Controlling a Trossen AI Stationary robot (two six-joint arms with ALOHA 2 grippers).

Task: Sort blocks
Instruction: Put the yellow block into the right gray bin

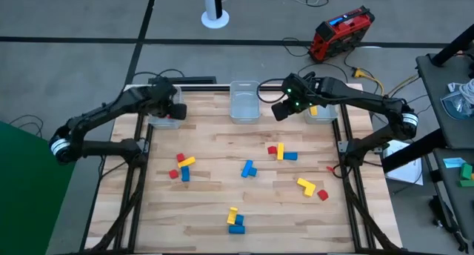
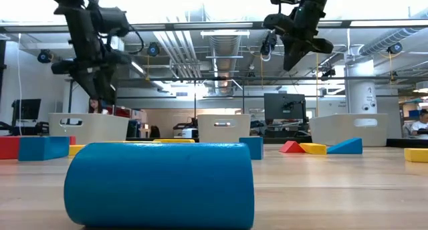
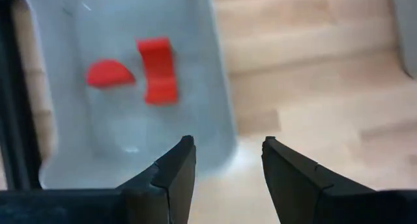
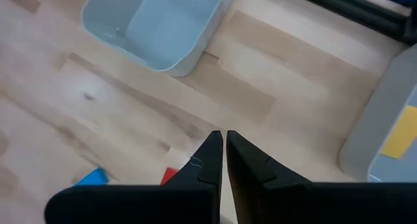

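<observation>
The left gripper [image 3: 225,168] hangs with its fingers spread and empty above the near rim of the left bin [image 3: 215,100]. Just ahead of it, inside that bin, lie two red blocks [image 3: 158,69], one bar-like and one rounded. In the high view this gripper [image 1: 172,107] sits over the same bin at the table's far left corner.

The right gripper [image 4: 223,155] has its fingers pressed together with nothing between them. It hovers over bare wooden table [image 4: 260,94], between the empty middle bin [image 4: 156,28] on one side and the right bin [image 4: 384,120] on the other, where a yellow block [image 4: 401,133] shows. Close under its fingertips a red block [image 4: 171,175] and a blue block [image 4: 91,177] peek out. From above, the gripper [image 1: 285,107] lies just beside the right bin [image 1: 322,114].

Farther out, the remaining blocks [image 1: 248,168] are scattered in small clusters over the near half of the table [image 1: 222,144], well apart from both grippers: red, yellow and blue pieces mixed.

Judging by this, sorting is only partly done: red goes left, yellow right, and the middle bin probably awaits blue. Both arms seem to be between drops and the next pick. The next move calls for one gripper to travel toward the near clusters, open over a single block, and descend without nudging its neighbours, which touch one another.
</observation>
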